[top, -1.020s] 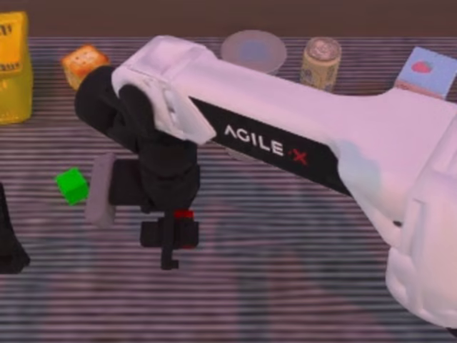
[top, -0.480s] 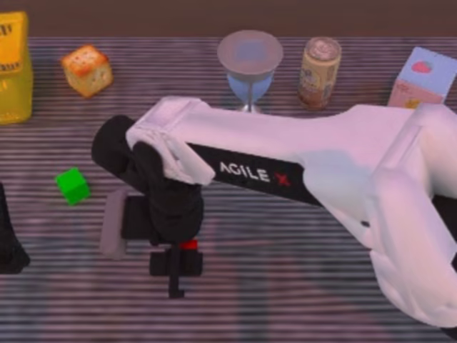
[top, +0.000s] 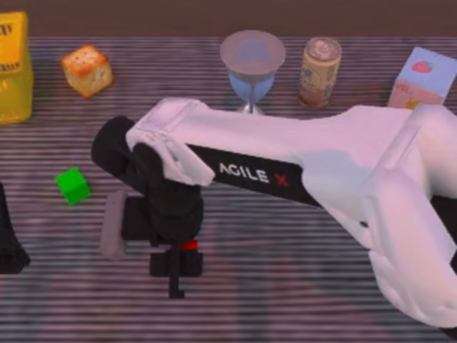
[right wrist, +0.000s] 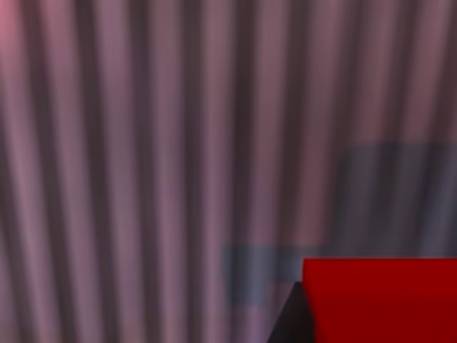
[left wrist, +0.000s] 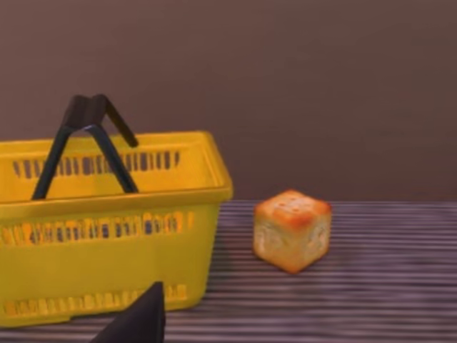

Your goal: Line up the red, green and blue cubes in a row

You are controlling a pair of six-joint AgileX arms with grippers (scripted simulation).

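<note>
The red cube (top: 188,245) shows as a thin red sliver at my right gripper (top: 176,268), which is shut on it at the table's middle left. In the right wrist view the red cube (right wrist: 378,300) fills the lower corner beside one dark fingertip (right wrist: 291,325), above the striped cloth. The green cube (top: 73,186) lies on the table to the left of that gripper, apart from it. The blue cube is hidden. My left gripper (top: 8,246) is parked at the left edge.
A yellow basket (top: 14,68) stands at the back left, with an orange speckled cube (top: 86,68) next to it. A glass goblet (top: 251,61), a can (top: 320,63) and a pink carton (top: 423,77) line the back edge.
My right arm moved toward the table's front with the red cube, uncovering the goblet. It has held still over the last half second.
</note>
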